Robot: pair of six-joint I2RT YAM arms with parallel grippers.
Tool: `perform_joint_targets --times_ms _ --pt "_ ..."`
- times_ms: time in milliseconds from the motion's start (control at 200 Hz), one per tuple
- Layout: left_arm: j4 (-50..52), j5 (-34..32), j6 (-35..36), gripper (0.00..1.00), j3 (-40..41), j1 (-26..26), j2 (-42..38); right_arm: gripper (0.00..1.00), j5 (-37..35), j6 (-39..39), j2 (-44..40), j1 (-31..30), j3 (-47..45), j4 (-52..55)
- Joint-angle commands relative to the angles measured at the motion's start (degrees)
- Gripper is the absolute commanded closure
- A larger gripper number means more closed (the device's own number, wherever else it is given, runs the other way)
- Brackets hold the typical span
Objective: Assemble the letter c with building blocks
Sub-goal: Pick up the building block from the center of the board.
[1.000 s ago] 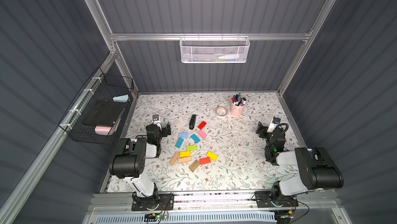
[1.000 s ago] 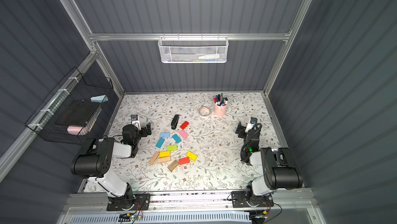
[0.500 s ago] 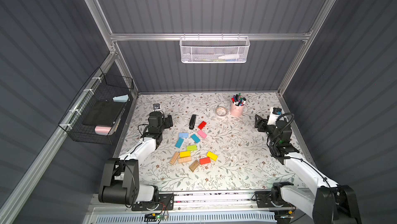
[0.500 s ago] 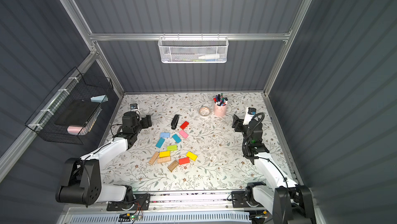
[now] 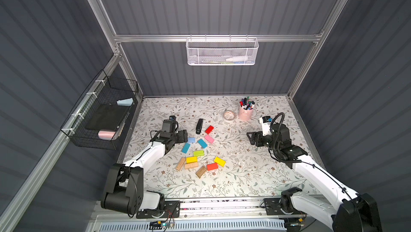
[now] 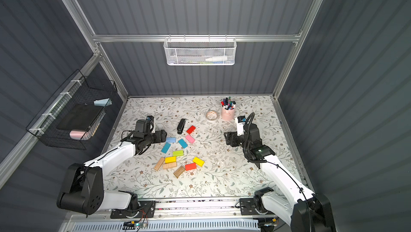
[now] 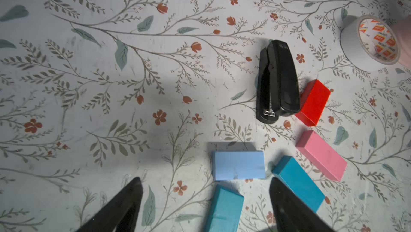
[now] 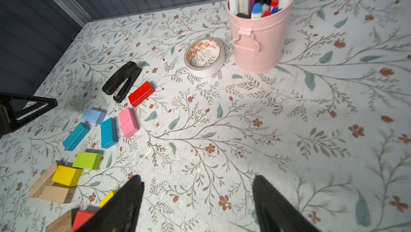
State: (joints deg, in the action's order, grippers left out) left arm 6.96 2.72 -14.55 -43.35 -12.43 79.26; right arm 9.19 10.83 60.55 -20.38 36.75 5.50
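Observation:
The building blocks lie loose and flat mid-table in both top views: a red block (image 5: 209,129), pink (image 5: 209,138), light blue (image 5: 191,140), two teal (image 5: 202,143), lime green (image 5: 198,153), yellow (image 5: 191,159) and several plain wood ones (image 5: 191,165). My left gripper (image 5: 185,135) hovers open just left of the light blue block (image 7: 239,165), with a teal block (image 7: 224,208) between its fingers in the left wrist view, untouched. My right gripper (image 5: 249,138) is open over bare table, right of the blocks; nothing is between its fingertips (image 8: 197,177).
A black stapler (image 5: 199,126) lies just left of the far red block. A tape roll (image 5: 229,115) and a pink cup of markers (image 5: 245,110) stand at the back right. A wire basket (image 5: 104,117) hangs on the left wall and a white mesh basket (image 5: 222,51) on the back wall.
Both arms have unfolded from near the table's sides and reached inward. The left gripper now sits beside the blue blocks; the right gripper has swung toward the middle. No block has moved.

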Motion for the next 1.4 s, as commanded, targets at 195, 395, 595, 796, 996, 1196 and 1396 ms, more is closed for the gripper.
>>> perform_joint_targets --times_ms 195,395,595,796,996,1196,1396 --pt "6.7 2.82 -5.19 0.1 -3.87 -2.42 2.12 0.1 -0.9 5.98 2.7 -2.64 2.62 6.02" --pt "8.56 -2.5 -5.76 0.11 -6.93 -6.84 6.66 0.06 -2.44 7.75 4.04 -3.52 3.5 7.05" --pt "11.01 -7.85 -7.9 0.14 -9.95 -9.12 11.17 0.06 -3.63 8.68 3.52 -3.7 3.34 7.13" --pt "12.13 -9.45 -9.05 0.14 -13.11 -10.77 15.06 0.04 -3.61 9.07 3.3 -3.69 2.8 7.14" --pt "12.9 -10.02 -9.45 0.18 -15.56 -11.04 18.72 0.04 -4.09 8.99 2.66 -3.65 2.62 7.18" --pt "12.88 -9.58 -9.1 0.22 -16.82 -11.29 21.17 0.04 -4.16 8.9 3.11 -3.68 1.92 6.45" --pt "12.65 -9.31 -9.19 0.24 -17.42 -11.46 22.59 0.04 -4.1 8.52 3.96 -3.7 1.93 6.29"
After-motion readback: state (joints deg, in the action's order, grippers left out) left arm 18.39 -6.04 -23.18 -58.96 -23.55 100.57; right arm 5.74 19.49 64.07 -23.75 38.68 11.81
